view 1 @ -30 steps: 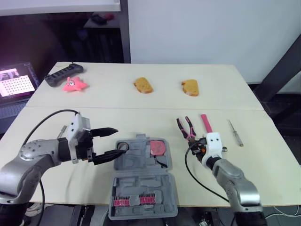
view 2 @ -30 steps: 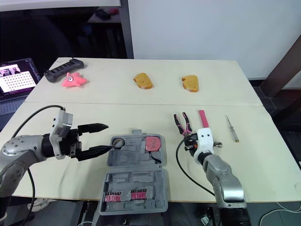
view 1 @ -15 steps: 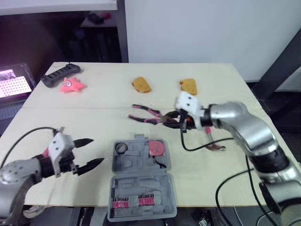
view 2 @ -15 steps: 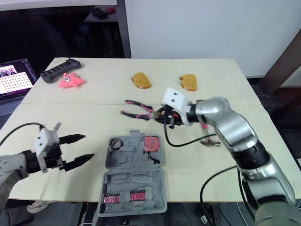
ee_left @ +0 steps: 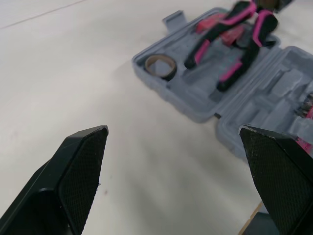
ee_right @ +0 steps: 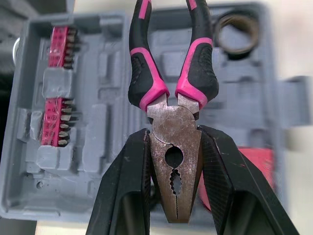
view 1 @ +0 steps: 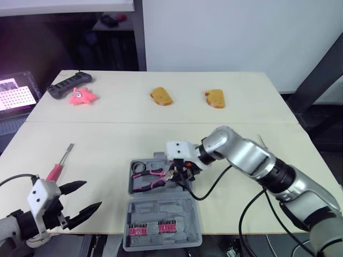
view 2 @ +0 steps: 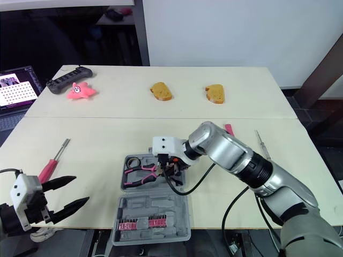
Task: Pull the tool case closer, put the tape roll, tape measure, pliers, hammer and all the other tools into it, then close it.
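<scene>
Our right arm comes in from the right of the open tool case (view 1: 161, 210), elbow bent and forearm slanting across it. The right gripper (view 2: 165, 167) hangs over the case's far half, black fingers (ee_right: 124, 186) clamped on the bare steel head of the pliers (view 1: 148, 179). The black-and-pink rubber handles splay toward the case's left side, low over the moulded grey plastic tray, though we cannot tell if they touch it. The tape roll (view 1: 138, 167), a thin dark ring, lies in the case's far left corner, just beside the handle tips. The red tape measure (ee_right: 254, 169) sits in the far right pocket, partly under the gripper. A strip of pink bits (view 1: 147, 230) lines the case's near half.

Our left arm is down low, well left of the case, with the left gripper (view 1: 90, 195) spread wide and holding nothing. A red-handled screwdriver (view 1: 58, 166) lies left of the case. Right of the case, behind our arm, we see the pink grip of the hammer (view 2: 229, 128), with a slim screwdriver (view 2: 261, 141) further right. Bare pale table (view 1: 118, 139) lies open between the left gripper and the case, whose near edge sits close to the table's front edge
</scene>
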Tool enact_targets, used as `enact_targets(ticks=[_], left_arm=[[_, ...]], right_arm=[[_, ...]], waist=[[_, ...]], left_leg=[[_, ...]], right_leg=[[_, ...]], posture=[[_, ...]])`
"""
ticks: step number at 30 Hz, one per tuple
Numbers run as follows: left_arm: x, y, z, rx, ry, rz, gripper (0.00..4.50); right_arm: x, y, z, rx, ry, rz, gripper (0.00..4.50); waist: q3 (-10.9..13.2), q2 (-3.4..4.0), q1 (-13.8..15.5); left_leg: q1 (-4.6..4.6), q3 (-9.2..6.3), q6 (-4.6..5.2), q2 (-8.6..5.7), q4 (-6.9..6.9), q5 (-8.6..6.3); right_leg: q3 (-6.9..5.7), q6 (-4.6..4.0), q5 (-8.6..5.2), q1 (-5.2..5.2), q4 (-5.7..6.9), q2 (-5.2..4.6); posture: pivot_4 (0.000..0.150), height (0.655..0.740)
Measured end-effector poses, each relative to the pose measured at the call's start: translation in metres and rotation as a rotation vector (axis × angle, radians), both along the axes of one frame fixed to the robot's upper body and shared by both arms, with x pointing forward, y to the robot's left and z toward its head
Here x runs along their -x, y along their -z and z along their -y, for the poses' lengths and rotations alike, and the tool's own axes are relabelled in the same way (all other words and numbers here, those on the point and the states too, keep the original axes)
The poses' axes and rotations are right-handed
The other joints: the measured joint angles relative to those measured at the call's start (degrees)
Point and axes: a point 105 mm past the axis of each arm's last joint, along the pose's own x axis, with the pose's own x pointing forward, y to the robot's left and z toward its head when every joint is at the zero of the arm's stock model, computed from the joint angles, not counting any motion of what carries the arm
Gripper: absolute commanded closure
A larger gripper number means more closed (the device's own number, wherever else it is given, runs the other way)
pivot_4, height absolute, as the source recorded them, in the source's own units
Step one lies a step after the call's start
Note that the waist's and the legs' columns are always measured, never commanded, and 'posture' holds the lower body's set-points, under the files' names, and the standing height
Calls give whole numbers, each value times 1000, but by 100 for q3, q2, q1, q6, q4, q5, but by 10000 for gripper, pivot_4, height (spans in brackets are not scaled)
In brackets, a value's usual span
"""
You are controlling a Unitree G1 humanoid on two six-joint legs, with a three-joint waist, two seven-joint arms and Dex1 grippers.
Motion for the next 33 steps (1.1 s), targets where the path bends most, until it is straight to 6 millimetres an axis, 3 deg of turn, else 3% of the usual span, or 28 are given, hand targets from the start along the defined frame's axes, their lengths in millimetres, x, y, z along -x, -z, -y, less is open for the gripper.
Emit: enact_targets(ticks=[8, 32, 33], left_arm=[[6, 2, 3, 2, 11, -22, 0], [-1, -3, 3, -3, 18, -6, 0], [-1, -3, 3, 1, 17, -7, 0]], right_arm=[[-11, 23, -5, 40, 80, -24, 35659], [-8, 33, -19, 27, 68, -39, 35659], [-9, 34, -19, 26, 71, -44, 30659]], waist=[[0, 0, -21], [0, -1, -74], [0, -1, -88]], left_leg=[[0, 1, 0, 1, -7, 0], [0, 0, 0, 1, -8, 0], [0, 0, 0, 1, -8, 0]], right_leg=[[0, 0, 0, -3, 0, 1], [0, -1, 0, -3, 0, 3], [0, 0, 0, -3, 0, 3]], posture=[[1500, 7129], [1500, 7129], [1500, 7129]])
